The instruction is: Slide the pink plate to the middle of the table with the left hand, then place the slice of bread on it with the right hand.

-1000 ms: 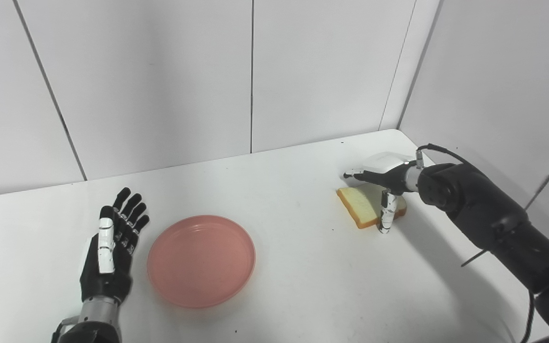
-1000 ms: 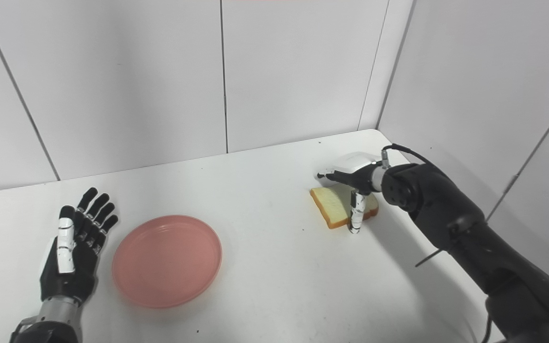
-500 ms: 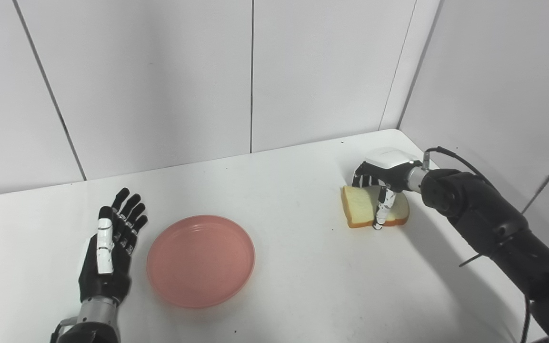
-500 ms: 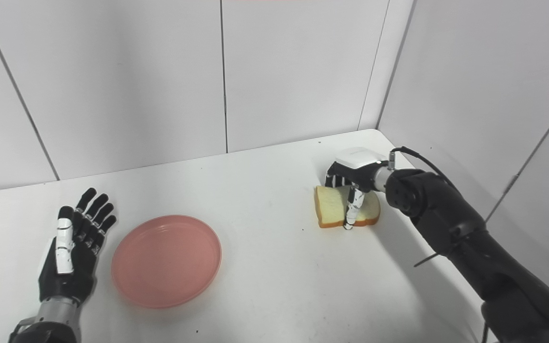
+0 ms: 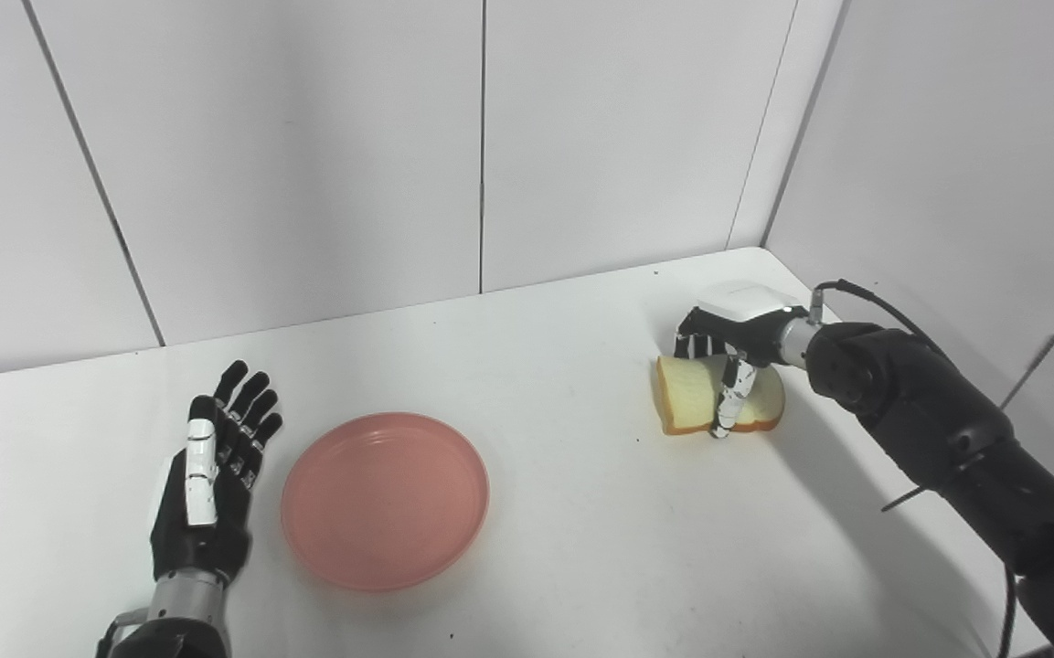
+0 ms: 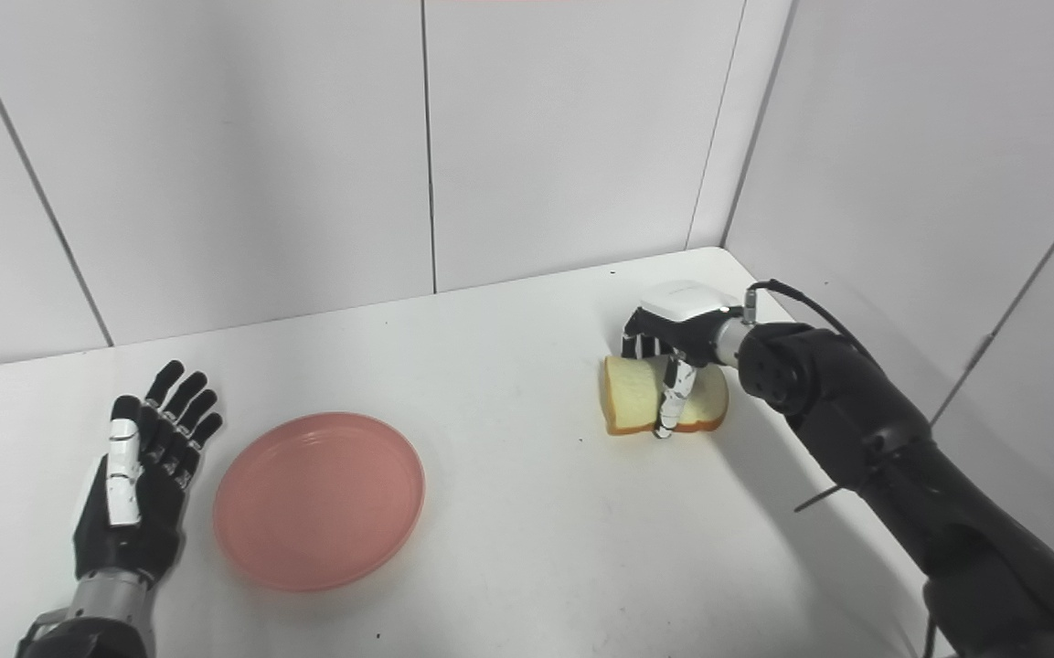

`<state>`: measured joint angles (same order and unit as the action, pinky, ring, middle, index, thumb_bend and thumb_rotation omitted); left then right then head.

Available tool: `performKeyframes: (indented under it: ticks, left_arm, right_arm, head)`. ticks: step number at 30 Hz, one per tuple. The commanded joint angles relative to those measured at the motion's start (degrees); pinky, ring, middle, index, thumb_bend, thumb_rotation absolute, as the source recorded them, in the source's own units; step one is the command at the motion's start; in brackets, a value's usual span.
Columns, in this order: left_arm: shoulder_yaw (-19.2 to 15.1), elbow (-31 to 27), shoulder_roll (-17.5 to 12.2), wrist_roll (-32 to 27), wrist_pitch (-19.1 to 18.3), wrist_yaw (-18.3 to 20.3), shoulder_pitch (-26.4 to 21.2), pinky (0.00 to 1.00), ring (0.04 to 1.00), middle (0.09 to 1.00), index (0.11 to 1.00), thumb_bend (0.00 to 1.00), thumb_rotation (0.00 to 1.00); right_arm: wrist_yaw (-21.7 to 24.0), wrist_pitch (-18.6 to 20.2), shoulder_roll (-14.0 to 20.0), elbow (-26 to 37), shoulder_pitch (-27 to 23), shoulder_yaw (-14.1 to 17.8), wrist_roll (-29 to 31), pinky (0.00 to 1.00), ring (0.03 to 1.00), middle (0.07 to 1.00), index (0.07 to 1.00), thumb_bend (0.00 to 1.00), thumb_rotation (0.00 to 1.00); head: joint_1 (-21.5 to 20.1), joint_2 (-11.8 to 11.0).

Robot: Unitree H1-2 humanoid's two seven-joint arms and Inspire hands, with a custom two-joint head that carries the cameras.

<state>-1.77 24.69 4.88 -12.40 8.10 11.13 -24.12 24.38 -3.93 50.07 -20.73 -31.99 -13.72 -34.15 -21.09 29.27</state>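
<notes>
One pink plate (image 5: 386, 499), one slice of bread (image 5: 707, 405), two hands, all on one white table (image 5: 563, 512).

Pink plate flat on the table, left of its middle and toward the front edge, nothing on it. Just beside its left rim, apart from it, the left hand (image 5: 211, 480), palm turned toward the plate, fingers (image 5: 248, 411) spread and straight, holding nothing.

Slice of bread near the right back corner of the table, well apart from the plate, tipped up with its crust low. Right hand (image 6: 673, 343) closed on the bread from above: fingers curled over its far top edge, thumb (image 5: 729, 398) pressed down across its near face, tip reaching the table. The slice still touches the table.

Between plate and bread, a wide bare stretch of table through the middle. Bare table also behind the plate up to the wall (image 5: 307, 164). Close on the bread's right, the right wall panel (image 5: 956, 183) and the table's right edge, with the right forearm (image 5: 929, 429) running back along that edge.
</notes>
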Motion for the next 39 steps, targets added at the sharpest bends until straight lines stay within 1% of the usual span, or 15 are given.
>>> performKeyframes:
  ticks: [1, 5, 8, 11, 16, 21, 22, 23, 25, 28, 31, 32, 35, 36, 39]
  left_arm:
    - [0.2, -0.6, 0.3, 0.2, 0.7, -0.3, -0.3, 0.93, 0.926, 0.915, 0.897, 0.69, 0.95]
    - [0.3, -0.5, 0.4, 0.3, 0.8, -0.5, -0.3, 0.93, 0.922, 0.910, 0.893, 0.69, 0.95]
    - [0.4, -0.7, 0.5, 0.3, 0.6, -0.6, -0.2, 0.93, 0.924, 0.911, 0.892, 0.69, 0.95]
    - [0.5, -1.1, 0.7, 0.4, 0.4, -0.8, -0.1, 0.93, 0.926, 0.911, 0.889, 0.69, 0.95]
    - [0.9, -1.5, 0.9, 0.5, 0.3, -1.1, 0.2, 0.92, 0.926, 0.913, 0.891, 0.69, 0.95]
    - [1.4, -2.3, 1.5, 0.9, -0.3, -2.1, 0.3, 0.91, 0.920, 0.906, 0.883, 0.69, 0.93]
    - [1.5, -2.4, 1.6, 1.1, -0.4, -2.2, 0.4, 0.91, 0.919, 0.906, 0.882, 0.69, 0.93]
    - [1.7, -2.7, 1.8, 1.2, -0.5, -2.4, 0.5, 0.90, 0.920, 0.905, 0.880, 0.69, 0.93]
    - [2.0, -3.0, 2.1, 1.8, -0.7, -2.6, 0.7, 0.91, 0.921, 0.906, 0.880, 0.69, 0.93]
    - [2.5, -3.6, 2.3, 2.7, -1.3, -3.1, 1.0, 0.91, 0.925, 0.910, 0.887, 0.69, 0.95]
    - [2.5, -4.0, 2.7, 3.0, -2.0, -3.4, 1.0, 0.92, 0.923, 0.908, 0.891, 0.70, 0.95]
    - [2.6, -4.0, 2.8, 3.1, -2.0, -3.5, 1.0, 0.92, 0.922, 0.907, 0.889, 0.70, 0.94]
    - [3.0, -4.1, 3.1, 3.6, -2.0, -4.0, 0.9, 0.91, 0.917, 0.905, 0.884, 0.70, 0.94]
    - [3.2, -4.1, 3.1, 3.6, -2.0, -4.1, 0.9, 0.91, 0.916, 0.905, 0.882, 0.70, 0.94]
    - [3.5, -4.2, 3.6, 3.7, -1.9, -4.3, 0.8, 0.91, 0.917, 0.910, 0.881, 0.70, 0.94]
  right_arm:
    - [0.3, -0.1, 1.9, 3.8, -2.7, 2.2, 1.3, 0.38, 0.438, 0.460, 0.513, 0.53, 0.00]
    - [2.5, 2.3, 1.7, 8.6, -3.1, 3.8, 2.5, 0.39, 0.451, 0.454, 0.521, 0.52, 0.00]
    - [4.7, 4.4, 1.4, 12.1, -3.8, 4.5, 3.2, 0.40, 0.461, 0.459, 0.518, 0.52, 0.00]
    - [7.0, 6.8, 0.7, 14.5, -5.0, 4.9, 4.1, 0.43, 0.486, 0.475, 0.505, 0.53, 0.00]
    - [8.9, 7.1, -0.5, 15.8, -7.3, 4.7, 5.4, 0.41, 0.471, 0.470, 0.508, 0.53, 0.00]
    - [9.6, 6.5, -2.3, 16.4, -8.2, 4.7, 6.6, 0.39, 0.460, 0.473, 0.504, 0.53, 0.00]
    - [9.7, 6.1, -2.8, 16.7, -8.4, 4.4, 6.9, 0.38, 0.455, 0.469, 0.506, 0.53, 0.00]
    - [10.0, 5.9, -3.3, 17.1, -8.5, 4.2, 7.1, 0.39, 0.463, 0.470, 0.507, 0.53, 0.00]
    - [10.5, 6.0, -4.5, 17.9, -8.7, 3.6, 7.3, 0.41, 0.474, 0.466, 0.512, 0.53, 0.00]
    - [10.7, 5.9, -6.2, 18.8, -9.0, 3.3, 7.7, 0.38, 0.441, 0.450, 0.518, 0.53, 0.00]
    - [11.3, 6.6, -8.7, 20.9, -9.6, 1.9, 7.1, 0.36, 0.423, 0.440, 0.521, 0.52, 0.00]
    - [11.5, 6.7, -9.4, 21.4, -9.8, 1.6, 6.9, 0.37, 0.439, 0.451, 0.516, 0.53, 0.00]
    - [11.5, 5.9, -12.0, 21.3, -10.5, 0.7, 7.8, 0.37, 0.436, 0.455, 0.513, 0.53, 0.00]
    - [11.7, 5.7, -12.7, 21.2, -10.7, 0.5, 8.0, 0.36, 0.431, 0.455, 0.512, 0.53, 0.00]
    - [11.8, 6.3, -15.6, 21.9, -11.1, -0.7, 7.8, 0.37, 0.438, 0.458, 0.512, 0.53, 0.00]
  head:
    - [0.1, 0.0]
    - [0.2, 0.1]
    - [0.5, 0.0]
    - [0.8, 0.0]
    - [1.9, 0.2]
    - [5.4, 0.7]
    - [5.8, 0.8]
    - [6.8, 0.8]
    - [7.3, 0.9]
    - [7.7, 1.1]
    - [9.1, 1.4]
    - [9.1, 1.4]
    - [10.9, 1.7]
    - [10.9, 1.7]
    - [11.8, 2.1]
